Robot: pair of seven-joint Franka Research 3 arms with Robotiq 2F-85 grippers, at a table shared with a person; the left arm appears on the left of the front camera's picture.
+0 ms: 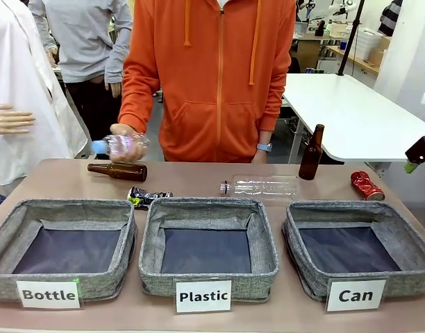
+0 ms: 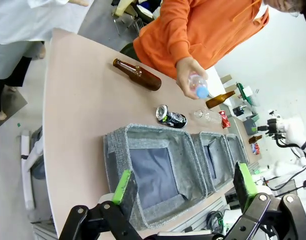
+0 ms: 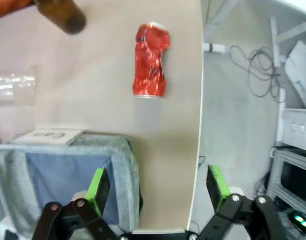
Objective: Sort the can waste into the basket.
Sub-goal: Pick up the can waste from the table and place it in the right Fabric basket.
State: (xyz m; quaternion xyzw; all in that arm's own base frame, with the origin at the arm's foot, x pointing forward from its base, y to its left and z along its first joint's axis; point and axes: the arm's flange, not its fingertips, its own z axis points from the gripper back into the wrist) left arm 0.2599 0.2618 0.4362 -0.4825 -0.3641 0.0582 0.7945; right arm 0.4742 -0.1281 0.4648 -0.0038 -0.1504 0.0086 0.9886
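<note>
A crushed red can (image 1: 367, 185) lies on the table behind the right basket, the one with the "Can" card (image 1: 355, 295). In the right wrist view the red can (image 3: 151, 60) lies ahead of my open, empty right gripper (image 3: 158, 186), which hovers over that basket's corner (image 3: 127, 160). Part of the right gripper (image 1: 415, 158) shows at the front view's right edge. A crushed black can (image 1: 146, 197) lies behind the gap between the left and middle baskets. My left gripper (image 2: 184, 184) points, open and empty, toward the left basket, with the black can (image 2: 170, 117) beyond it.
Baskets labelled "Bottle" (image 1: 4, 239) and "Plastic" (image 1: 264, 236) stand left and middle. One brown bottle (image 1: 119, 171) lies at the back left and another (image 1: 311, 152) stands upright. A clear bottle (image 1: 261, 186) lies mid-table. The person's hand (image 1: 122, 135) holds a clear plastic bottle.
</note>
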